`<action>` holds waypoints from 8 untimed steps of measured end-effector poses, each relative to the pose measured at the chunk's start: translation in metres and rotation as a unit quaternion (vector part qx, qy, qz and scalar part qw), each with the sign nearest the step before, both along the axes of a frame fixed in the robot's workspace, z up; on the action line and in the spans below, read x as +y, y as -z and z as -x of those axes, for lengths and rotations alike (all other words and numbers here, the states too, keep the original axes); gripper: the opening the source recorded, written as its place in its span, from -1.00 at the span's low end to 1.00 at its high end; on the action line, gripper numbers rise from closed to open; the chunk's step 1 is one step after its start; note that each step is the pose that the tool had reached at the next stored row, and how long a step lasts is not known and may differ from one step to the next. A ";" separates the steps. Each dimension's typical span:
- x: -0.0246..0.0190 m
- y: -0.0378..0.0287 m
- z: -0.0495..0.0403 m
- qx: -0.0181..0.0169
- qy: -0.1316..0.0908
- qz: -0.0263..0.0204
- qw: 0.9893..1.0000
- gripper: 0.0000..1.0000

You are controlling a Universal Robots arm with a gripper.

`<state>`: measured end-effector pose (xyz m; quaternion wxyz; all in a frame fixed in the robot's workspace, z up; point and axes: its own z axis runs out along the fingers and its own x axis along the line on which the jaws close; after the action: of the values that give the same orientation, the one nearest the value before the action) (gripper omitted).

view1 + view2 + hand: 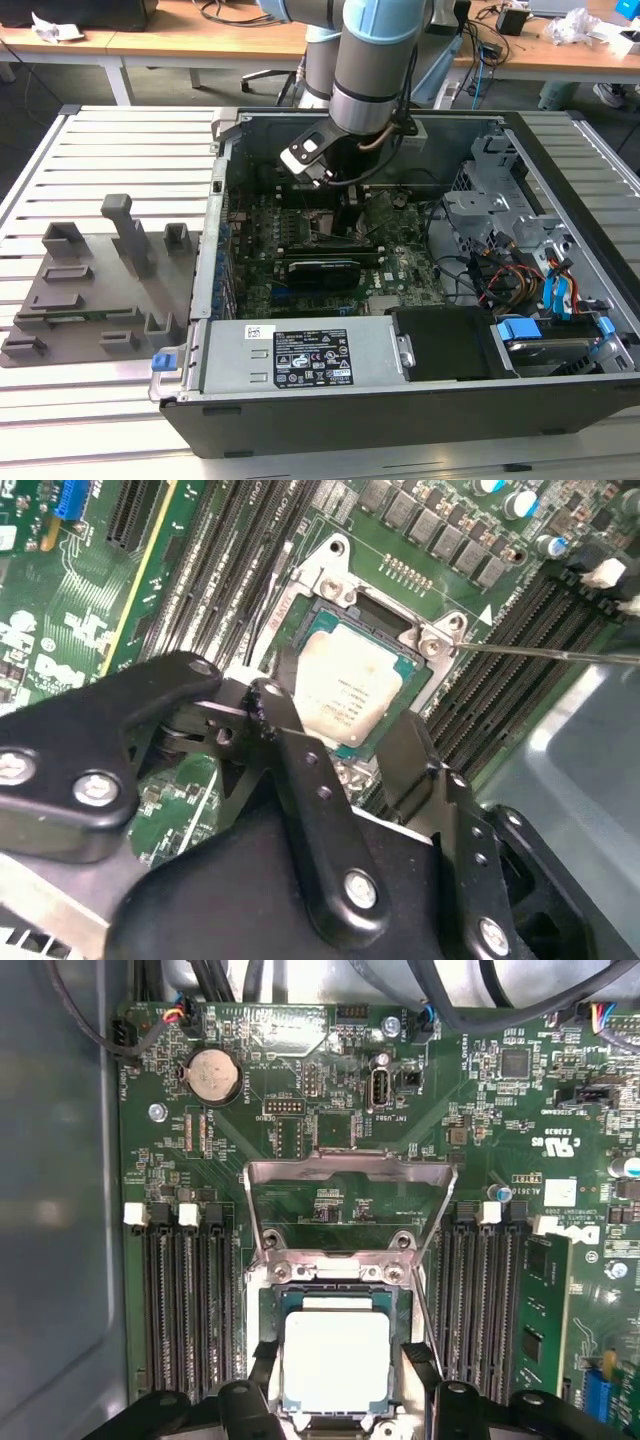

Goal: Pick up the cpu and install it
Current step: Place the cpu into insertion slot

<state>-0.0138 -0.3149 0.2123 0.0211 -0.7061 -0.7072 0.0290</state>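
In the first wrist view the hand (340, 1365) is narrow, closed on two opposite edges of the cpu (337, 1350). The chip lies in the socket (340, 1272), with the load plate (350, 1170) raised beyond it. I judge this the seating step, which needs the chip flat and square. The exterior view adds the case (400, 405) at centre and the tray (90, 300) at its left.

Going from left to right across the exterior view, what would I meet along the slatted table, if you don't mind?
Grey plastic tray → computer case's left wall → green motherboard → drive cage with blue cables.
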 end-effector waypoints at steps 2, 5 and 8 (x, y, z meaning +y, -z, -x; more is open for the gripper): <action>0.0002 -0.0001 0.0000 0.000 0.000 -0.001 1.000 0.01; 0.0001 0.0003 0.0015 0.000 0.000 -0.002 1.000 -0.35; 0.0001 0.0009 0.0023 0.000 -0.004 -0.002 1.000 -0.72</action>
<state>-0.0161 -0.3149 0.2114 0.0226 -0.7029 -0.7104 0.0275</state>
